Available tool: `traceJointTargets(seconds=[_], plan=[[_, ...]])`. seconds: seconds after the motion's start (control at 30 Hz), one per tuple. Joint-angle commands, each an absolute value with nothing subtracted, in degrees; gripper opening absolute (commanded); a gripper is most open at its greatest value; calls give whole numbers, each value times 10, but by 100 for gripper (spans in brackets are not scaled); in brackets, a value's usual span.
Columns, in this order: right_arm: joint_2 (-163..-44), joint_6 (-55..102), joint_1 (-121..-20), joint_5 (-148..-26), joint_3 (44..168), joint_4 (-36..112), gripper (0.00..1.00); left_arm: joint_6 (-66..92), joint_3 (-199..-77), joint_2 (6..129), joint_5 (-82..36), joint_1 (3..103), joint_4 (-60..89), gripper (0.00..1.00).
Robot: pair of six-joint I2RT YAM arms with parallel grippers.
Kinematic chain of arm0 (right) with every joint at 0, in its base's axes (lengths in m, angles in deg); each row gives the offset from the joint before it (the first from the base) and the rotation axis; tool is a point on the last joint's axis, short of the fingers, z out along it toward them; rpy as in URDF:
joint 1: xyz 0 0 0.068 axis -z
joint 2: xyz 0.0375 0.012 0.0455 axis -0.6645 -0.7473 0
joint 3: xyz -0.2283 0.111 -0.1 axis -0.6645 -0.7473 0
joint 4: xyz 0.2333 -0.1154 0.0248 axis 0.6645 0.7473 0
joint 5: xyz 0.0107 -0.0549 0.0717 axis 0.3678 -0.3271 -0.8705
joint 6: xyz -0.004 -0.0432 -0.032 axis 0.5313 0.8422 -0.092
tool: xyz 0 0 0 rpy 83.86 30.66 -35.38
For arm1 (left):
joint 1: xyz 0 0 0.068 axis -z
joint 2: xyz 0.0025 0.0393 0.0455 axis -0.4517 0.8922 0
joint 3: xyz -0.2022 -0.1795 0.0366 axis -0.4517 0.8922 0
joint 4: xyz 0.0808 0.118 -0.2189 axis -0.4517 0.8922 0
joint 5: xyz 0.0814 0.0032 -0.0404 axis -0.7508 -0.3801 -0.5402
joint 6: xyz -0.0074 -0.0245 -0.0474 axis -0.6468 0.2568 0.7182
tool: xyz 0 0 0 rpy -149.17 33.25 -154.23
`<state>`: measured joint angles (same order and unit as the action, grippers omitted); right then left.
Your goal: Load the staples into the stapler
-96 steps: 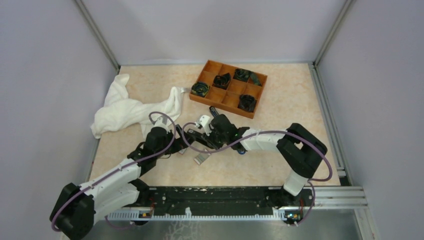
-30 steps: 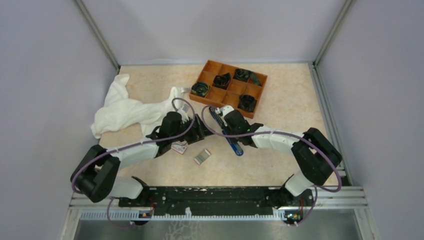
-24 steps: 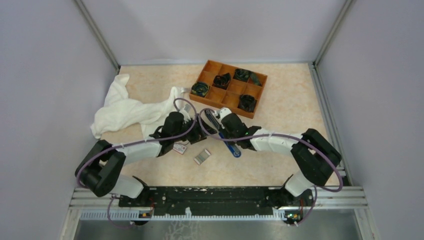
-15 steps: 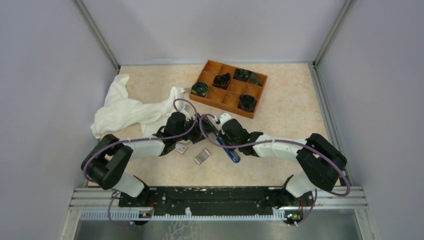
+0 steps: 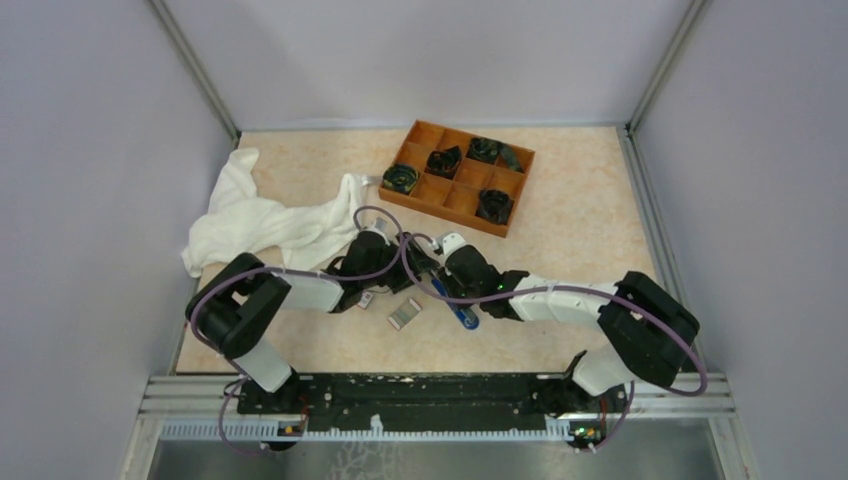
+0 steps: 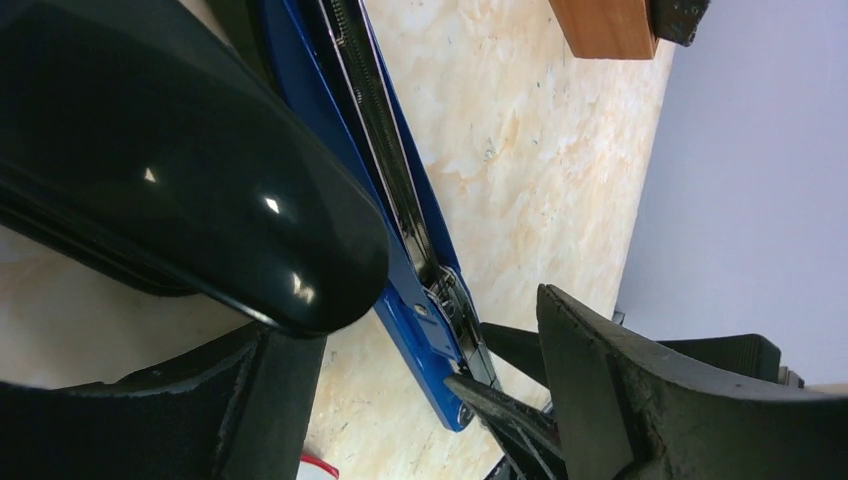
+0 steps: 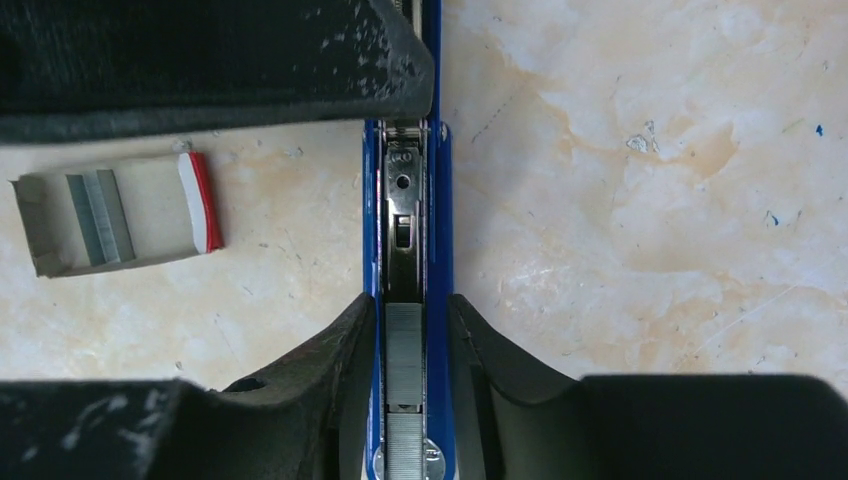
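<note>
No all-black stapler shows. A blue-and-black stapler (image 5: 455, 305) lies open mid-table. Its blue magazine (image 7: 437, 200) holds silver staples (image 7: 404, 345) in its channel. My right gripper (image 7: 412, 340) straddles that magazine, a finger pressed on each blue side; it also shows in the top view (image 5: 447, 272). My left gripper (image 6: 420, 335) is open, with the glossy black top arm (image 6: 180, 170) against its left finger; it also shows in the top view (image 5: 392, 268). An open carton tray (image 7: 115, 215) with grey staples and a red edge lies left of the magazine and shows in the top view (image 5: 404, 313).
A small white-and-red carton piece (image 5: 363, 298) lies by the left gripper. A wooden divided tray (image 5: 446, 214) with dark coiled items stands behind. A white towel (image 5: 260, 215) lies at the left. Grey walls enclose the table.
The left arm has folded in and its gripper has closed in on the blue-and-black stapler from the left. The right gripper and that stapler have shifted slightly nearer.
</note>
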<state>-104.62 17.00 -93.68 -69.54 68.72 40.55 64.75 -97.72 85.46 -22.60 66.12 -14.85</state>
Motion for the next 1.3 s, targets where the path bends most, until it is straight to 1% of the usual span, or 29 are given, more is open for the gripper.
traceJointTargets(seconds=[0.0,0.1,0.17,0.47,0.63,0.83,1.0,1.27], plan=[[-1016,165,-943,-694,680,412,34,656,-995,878,-254,668,-180,81],[-1015,166,-943,-697,681,428,35,659,-999,893,-251,670,-188,81],[-1014,164,-943,-699,677,431,34,662,-999,901,-250,671,-197,80],[-1004,159,-943,-704,661,421,15,643,-1013,924,-261,674,-228,75],[-1005,150,-944,-711,650,410,10,632,-1009,935,-266,682,-305,73],[-1004,140,-944,-712,642,392,9,588,-999,922,-281,697,-401,71],[-1010,137,-944,-707,644,377,9,538,-985,904,-287,705,-451,71],[-1014,133,-941,-695,627,274,9,468,-981,888,-288,714,-444,71]])
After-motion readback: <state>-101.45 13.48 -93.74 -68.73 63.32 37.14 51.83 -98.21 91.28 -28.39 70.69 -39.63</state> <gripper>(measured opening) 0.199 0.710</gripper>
